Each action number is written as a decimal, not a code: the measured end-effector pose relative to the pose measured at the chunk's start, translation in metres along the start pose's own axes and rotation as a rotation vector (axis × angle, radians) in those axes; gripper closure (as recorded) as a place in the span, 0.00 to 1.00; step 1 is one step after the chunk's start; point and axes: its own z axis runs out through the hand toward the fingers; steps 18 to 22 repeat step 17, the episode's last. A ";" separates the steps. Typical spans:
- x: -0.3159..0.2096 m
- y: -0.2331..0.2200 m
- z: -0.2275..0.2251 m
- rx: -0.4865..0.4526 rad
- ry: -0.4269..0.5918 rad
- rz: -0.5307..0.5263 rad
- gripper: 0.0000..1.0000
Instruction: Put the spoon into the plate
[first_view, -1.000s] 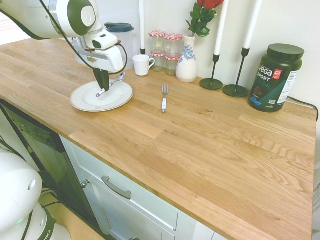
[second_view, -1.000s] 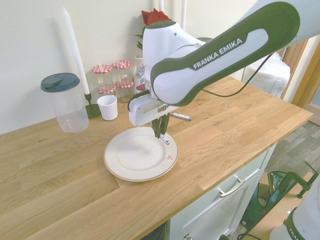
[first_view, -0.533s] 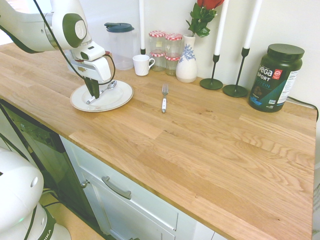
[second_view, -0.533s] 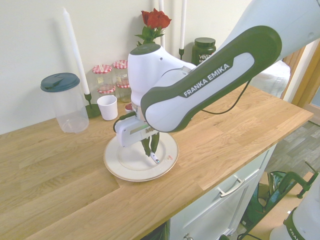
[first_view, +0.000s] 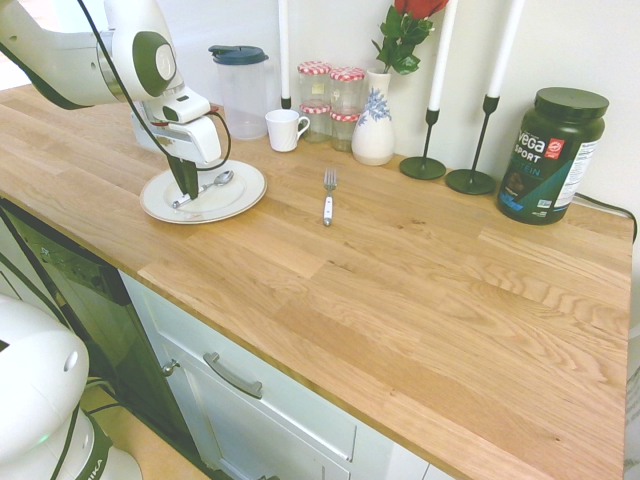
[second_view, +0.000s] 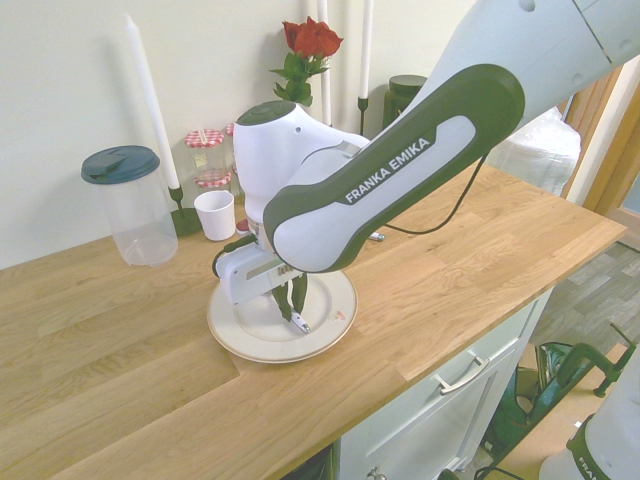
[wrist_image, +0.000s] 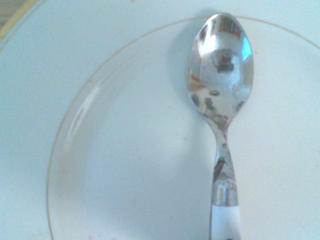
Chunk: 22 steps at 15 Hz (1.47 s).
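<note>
First exterior view: the gripper (first_view: 188, 194), pinching the spoon (first_view: 205, 189), has moved lower over the plate (first_view: 252, 200) beneath it, so release seems next.

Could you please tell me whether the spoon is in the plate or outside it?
In: the spoon lies within the rim of the plate, its handle between the shut jaws.

From my station I note the pincer (first_view: 188, 196) above a pale wood counter (first_view: 400, 300), grain sound. Behind the pincer stands a plain off-white wall (second_view: 60, 100). Below it, I record white cabinets (first_view: 250, 390) with metal pulls, beside a dark appliance (first_view: 75, 290). Grey plank floor (second_view: 590, 300) lies well apart from it. Lighting even.
</note>
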 end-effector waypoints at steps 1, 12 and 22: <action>0.000 -0.001 -0.001 -0.004 0.000 -0.002 0.00; 0.041 0.005 -0.057 0.006 -0.009 0.004 0.00; 0.146 0.098 -0.118 0.044 -0.008 0.028 0.00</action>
